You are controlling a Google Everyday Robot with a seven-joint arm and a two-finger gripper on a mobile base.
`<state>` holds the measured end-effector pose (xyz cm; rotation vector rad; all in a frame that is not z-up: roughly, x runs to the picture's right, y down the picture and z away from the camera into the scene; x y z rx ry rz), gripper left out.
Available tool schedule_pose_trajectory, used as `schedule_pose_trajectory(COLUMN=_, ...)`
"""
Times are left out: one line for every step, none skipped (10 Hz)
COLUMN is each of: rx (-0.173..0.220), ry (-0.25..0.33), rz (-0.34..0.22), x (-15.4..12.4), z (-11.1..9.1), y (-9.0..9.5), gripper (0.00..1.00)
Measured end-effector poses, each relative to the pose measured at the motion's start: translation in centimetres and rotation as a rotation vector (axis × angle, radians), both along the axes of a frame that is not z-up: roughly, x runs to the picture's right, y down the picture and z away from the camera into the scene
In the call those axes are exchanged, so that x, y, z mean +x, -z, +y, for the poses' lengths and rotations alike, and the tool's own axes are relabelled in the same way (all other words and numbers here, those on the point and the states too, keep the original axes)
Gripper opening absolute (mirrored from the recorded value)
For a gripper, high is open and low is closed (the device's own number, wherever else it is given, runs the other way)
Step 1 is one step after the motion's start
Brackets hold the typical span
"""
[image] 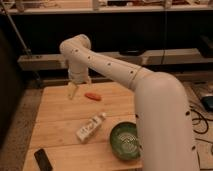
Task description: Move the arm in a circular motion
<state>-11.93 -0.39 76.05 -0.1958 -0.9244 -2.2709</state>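
One camera view: I see the arm (115,70) reaching from lower right to upper left of centre. Its tool (73,91) hangs above the tabletop (55,112), near an orange item (92,96); whether it is open I cannot tell.

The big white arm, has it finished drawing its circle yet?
One still picture cannot show how much of a circle is drawn. Done: the arm is stretched out over the wooden table. In hand: its pincer hangs over the far left part, beside a small orange object. Left: the circling itself, as far as can be seen.
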Motion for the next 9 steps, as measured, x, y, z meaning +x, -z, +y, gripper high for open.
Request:
schedule_pose_trajectory(rx=-0.008, ry=-0.015, rz=0.003, x=1.0, z=0.1, y=-0.1, gripper=0.80)
schedule_pose_trajectory(rx=-0.013, ry=-0.032, rz=0.009, x=2.0, z=0.0, y=-0.2, gripper=0.80)
schedule_pose_trajectory(rx=-0.018, ry=-0.042, rz=0.008, x=2.7, z=0.2, y=-0.1, gripper=0.80)
schedule_pose_trajectory(rx=-0.022, ry=-0.053, rz=0.009, x=3.5, z=0.3, y=-0.1, gripper=0.80)
schedule_pose_trajectory(rx=-0.027, ry=-0.072, rz=0.014, x=4.7, z=0.4, y=0.0, gripper=0.80)
schedule_pose_trajectory(rx=-0.033, ry=-0.087, rz=0.018, x=5.8, z=0.6, y=0.1, gripper=0.80)
schedule_pose_trajectory(rx=-0.037, ry=-0.102, rz=0.021, x=6.6, z=0.7, y=0.2, gripper=0.80)
schedule_pose_trajectory(rx=-0.044, ry=-0.119, rz=0.025, x=7.4, z=1.0, y=0.3, gripper=0.80)
schedule_pose_trajectory(rx=-0.051, ry=-0.139, rz=0.027, x=8.4, z=1.3, y=0.4, gripper=0.80)
